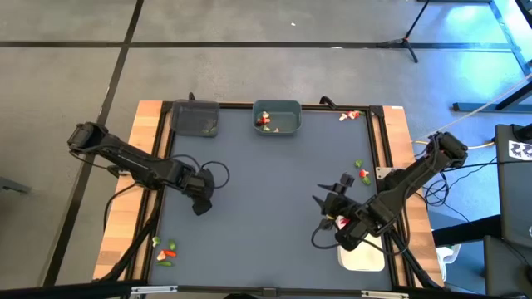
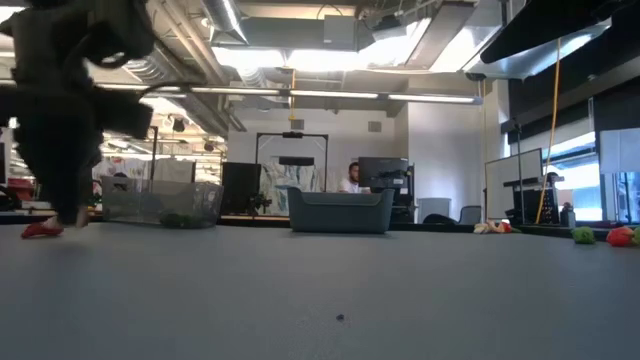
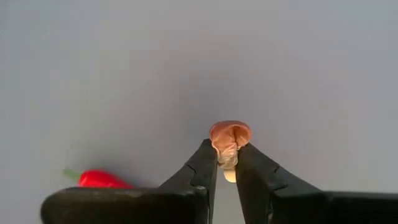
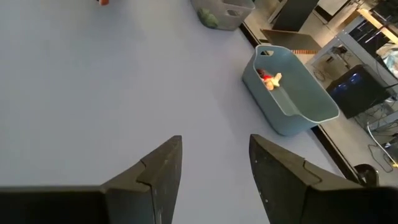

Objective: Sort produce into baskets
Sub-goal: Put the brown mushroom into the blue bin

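Table, dark grey mat top with wooden side strips. Near-left corner: small cluster of red and green toy produce pieces lying loose. Left gripper down at the mat, left of centre, fingers pinched on a small brownish-tan mushroom-like toy piece; a red chili-like piece with green stem lies on the mat just beside it. Far edge, left part: dark grey squarish bin, green bits inside in the low view. Far edge, middle: grey-teal rectangular bin holding red and pale pieces. Far-right corner: a few pale and red pieces loose on the mat. Right edge, midway: green and red pieces near each other. Right gripper over the right half of the mat, fingers spread apart, nothing between them. Near-right corner: white rounded-corner tray, partly hidden under the right arm.
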